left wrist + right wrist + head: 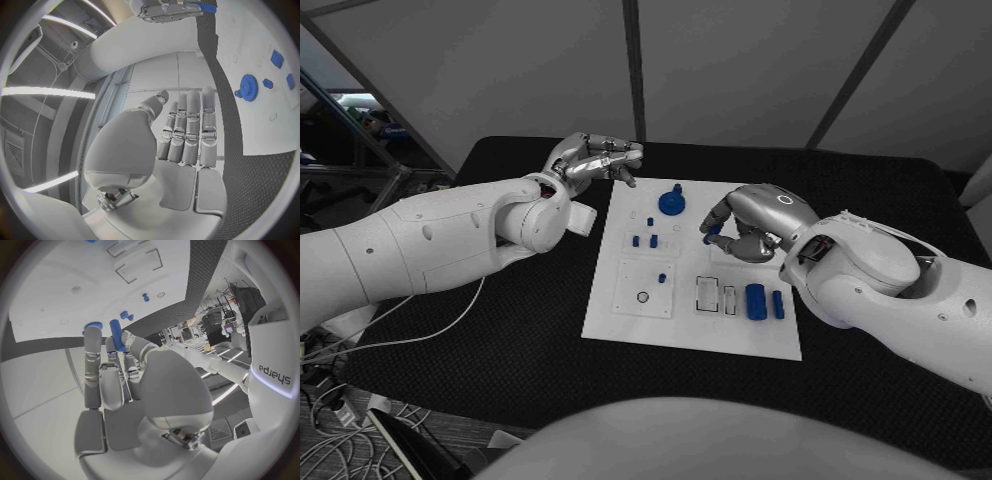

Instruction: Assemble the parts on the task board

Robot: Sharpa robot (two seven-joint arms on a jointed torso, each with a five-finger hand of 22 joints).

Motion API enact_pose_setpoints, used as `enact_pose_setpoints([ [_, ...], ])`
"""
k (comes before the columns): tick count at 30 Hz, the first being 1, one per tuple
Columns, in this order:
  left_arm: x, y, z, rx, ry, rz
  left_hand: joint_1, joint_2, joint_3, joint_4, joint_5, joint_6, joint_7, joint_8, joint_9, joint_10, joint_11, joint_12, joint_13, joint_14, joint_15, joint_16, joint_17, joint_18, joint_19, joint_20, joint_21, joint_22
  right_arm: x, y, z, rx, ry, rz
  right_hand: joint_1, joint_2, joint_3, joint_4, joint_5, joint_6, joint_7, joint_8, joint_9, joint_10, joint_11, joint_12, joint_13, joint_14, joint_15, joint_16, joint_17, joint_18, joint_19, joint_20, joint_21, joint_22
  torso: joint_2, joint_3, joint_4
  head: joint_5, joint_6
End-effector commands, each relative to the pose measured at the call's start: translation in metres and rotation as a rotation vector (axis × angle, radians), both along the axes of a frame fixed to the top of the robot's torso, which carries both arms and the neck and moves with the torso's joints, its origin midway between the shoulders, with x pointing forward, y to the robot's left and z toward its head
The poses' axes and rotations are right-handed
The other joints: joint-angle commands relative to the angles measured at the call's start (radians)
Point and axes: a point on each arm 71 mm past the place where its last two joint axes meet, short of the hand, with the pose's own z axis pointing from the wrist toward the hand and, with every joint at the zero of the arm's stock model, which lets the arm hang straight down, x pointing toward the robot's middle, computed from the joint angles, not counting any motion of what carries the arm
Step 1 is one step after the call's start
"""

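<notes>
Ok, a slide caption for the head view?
Right hand pinches a small blue part above the white task board; left hand hovers empty.

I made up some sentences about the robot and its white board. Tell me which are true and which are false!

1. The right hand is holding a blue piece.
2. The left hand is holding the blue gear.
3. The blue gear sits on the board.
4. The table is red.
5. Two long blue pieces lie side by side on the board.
1. True. The right hand pinches a blue peg between its fingers.
2. False. The left hand holds nothing; it is over the table by the board's far corner.
3. True. The blue gear stands on the task board.
4. False. The table is black.
5. True. Two long blue blocks lie side by side near the right arm.
</notes>
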Motion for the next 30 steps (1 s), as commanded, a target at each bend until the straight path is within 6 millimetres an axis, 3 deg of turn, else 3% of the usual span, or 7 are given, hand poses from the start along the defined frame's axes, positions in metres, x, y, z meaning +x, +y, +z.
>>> enact_pose_setpoints([
  [1,0.000,-0.004,0.002,-0.011,-0.005,-0.015,-0.002,0.007,-0.006,0.002,-0.002,-0.005,-0.002,-0.001,0.001,-0.007,0.001,-0.003,0.002,-0.004,0.002,-0.005,-0.002,-0.003,0.002,0.004,-0.006,-0.001,-0.006,0.014,0.007,0.064,-0.002,0.038,0.012,0.006,0.001,-0.006,0.006,-0.001,0.003,-0.004,-0.001,0.048,-0.043,0.007,0.004,0.041,-0.005,0.004,0.002,0.000,0.004,-0.002,0.006,0.002,0.000,0.0018,0.0005,0.005,0.000],
  [7,0.000,-0.007,0.002,-0.015,-0.005,-0.023,-0.002,0.007,-0.006,0.002,-0.002,-0.005,-0.002,-0.001,0.001,-0.007,0.001,-0.003,0.002,-0.004,0.002,-0.005,-0.002,-0.003,0.002,0.004,-0.006,-0.001,-0.010,0.043,0.005,0.090,0.007,0.100,0.014,0.005,0.003,-0.008,0.010,-0.001,0.004,-0.005,-0.002,0.048,-0.042,0.007,0.005,0.041,-0.004,0.005,0.003,0.000,0.004,-0.002,0.007,0.003,0.000,0.0004,0.0026,0.009,0.000],
  [15,0.001,-0.010,0.001,-0.017,-0.004,-0.026,-0.003,0.008,-0.006,0.003,-0.003,-0.005,-0.001,-0.001,0.001,-0.007,0.001,-0.003,0.002,-0.005,0.002,-0.005,-0.002,-0.003,0.002,0.004,-0.007,-0.002,-0.022,0.069,-0.028,0.091,0.079,0.152,0.013,0.005,0.005,-0.009,0.014,-0.001,0.005,-0.006,-0.002,0.047,-0.041,0.007,0.007,0.041,-0.004,0.004,0.001,0.000,0.003,-0.002,0.008,0.002,0.001,0.0025,-0.0003,0.023,0.000],
  [20,0.002,-0.012,0.001,-0.019,-0.003,-0.030,-0.003,0.008,-0.007,0.003,-0.003,-0.005,-0.001,-0.001,0.001,-0.007,0.001,-0.003,0.002,-0.005,0.002,-0.005,-0.002,-0.003,0.002,0.004,-0.007,-0.002,-0.028,0.077,-0.049,0.070,0.118,0.174,0.013,0.005,0.005,-0.009,0.015,-0.001,0.005,-0.006,-0.002,0.047,-0.041,0.007,0.007,0.041,-0.004,0.004,0.002,0.000,0.003,-0.002,0.007,0.002,0.001,0.0012,0.0000,0.031,0.000],
  [30,0.003,-0.013,0.000,-0.019,-0.002,-0.031,-0.003,0.008,-0.007,0.003,-0.003,-0.005,-0.001,-0.001,0.001,-0.007,0.001,-0.003,0.002,-0.005,0.002,-0.005,-0.002,-0.003,0.002,0.004,-0.007,-0.002,-0.033,0.081,-0.066,0.050,0.151,0.186,0.013,0.004,0.006,-0.010,0.017,-0.002,0.005,-0.006,-0.002,0.046,-0.041,0.006,0.008,0.041,-0.004,0.004,0.002,0.000,0.002,-0.001,0.008,0.002,0.000,0.0017,-0.0010,0.040,0.000],
])
